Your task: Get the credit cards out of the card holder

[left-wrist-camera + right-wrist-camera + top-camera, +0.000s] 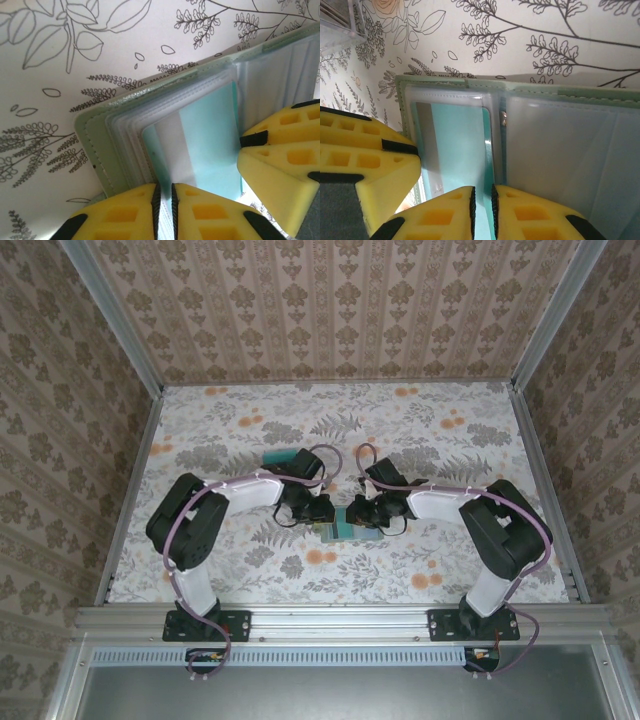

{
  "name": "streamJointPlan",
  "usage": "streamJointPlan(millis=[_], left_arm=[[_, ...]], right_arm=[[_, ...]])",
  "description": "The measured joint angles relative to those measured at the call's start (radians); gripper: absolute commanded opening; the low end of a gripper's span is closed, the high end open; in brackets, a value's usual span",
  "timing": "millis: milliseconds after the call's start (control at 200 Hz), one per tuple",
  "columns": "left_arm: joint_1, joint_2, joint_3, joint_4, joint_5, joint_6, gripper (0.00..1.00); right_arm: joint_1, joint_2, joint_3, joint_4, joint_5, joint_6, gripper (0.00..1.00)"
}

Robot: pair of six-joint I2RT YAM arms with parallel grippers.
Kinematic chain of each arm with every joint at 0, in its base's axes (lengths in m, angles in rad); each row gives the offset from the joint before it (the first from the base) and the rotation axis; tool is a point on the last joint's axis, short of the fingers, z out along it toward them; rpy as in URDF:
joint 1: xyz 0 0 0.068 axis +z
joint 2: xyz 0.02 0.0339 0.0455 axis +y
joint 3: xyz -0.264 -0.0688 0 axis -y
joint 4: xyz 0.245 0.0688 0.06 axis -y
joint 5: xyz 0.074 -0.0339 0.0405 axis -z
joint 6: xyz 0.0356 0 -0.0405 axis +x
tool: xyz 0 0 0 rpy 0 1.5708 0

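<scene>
The card holder (347, 527) lies open on the flowered table between both arms, its green rim (92, 140) and clear sleeves showing. A teal credit card (210, 135) with a pale grey band lies on the left panel (455, 145). My left gripper (163, 200) is closing on that card's banded end. My right gripper (482, 205) is part open around a thin teal-edged sleeve by the holder's fold (502, 120). Each wrist view also catches the other gripper's yellow fingers (280, 150) (365, 165). In the top view the grippers (330, 515) (368, 515) nearly touch.
A teal stack (275, 458) lies on the table just behind the left arm. The corner of a clear plastic box (335, 20) sits beyond the holder. Patterned walls and metal rails (130, 490) enclose the table on three sides.
</scene>
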Motion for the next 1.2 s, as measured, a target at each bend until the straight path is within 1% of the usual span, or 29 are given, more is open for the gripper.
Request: streamJointPlan(millis=[230, 800, 905, 1075, 1115, 1200], left_arm=[[0.003, 0.016, 0.025, -0.029, -0.003, 0.000, 0.08], [0.007, 0.032, 0.045, -0.045, 0.008, 0.004, 0.08], [0.007, 0.032, 0.048, -0.049, 0.008, 0.004, 0.08], [0.007, 0.034, 0.051, -0.054, 0.008, 0.004, 0.08], [0.007, 0.034, 0.051, -0.054, 0.008, 0.004, 0.08], [0.007, 0.034, 0.051, -0.054, 0.008, 0.004, 0.08]], right_arm=[[-0.006, -0.001, 0.000, -0.006, 0.000, -0.001, 0.21], [-0.032, -0.002, 0.000, -0.008, -0.024, -0.001, 0.19], [-0.034, 0.002, 0.000, -0.008, -0.028, -0.001, 0.17], [-0.037, 0.007, 0.000, -0.011, -0.030, -0.001, 0.04], [-0.037, 0.007, 0.000, -0.011, -0.030, 0.000, 0.00], [-0.038, 0.007, 0.000, -0.012, -0.030, -0.004, 0.00]])
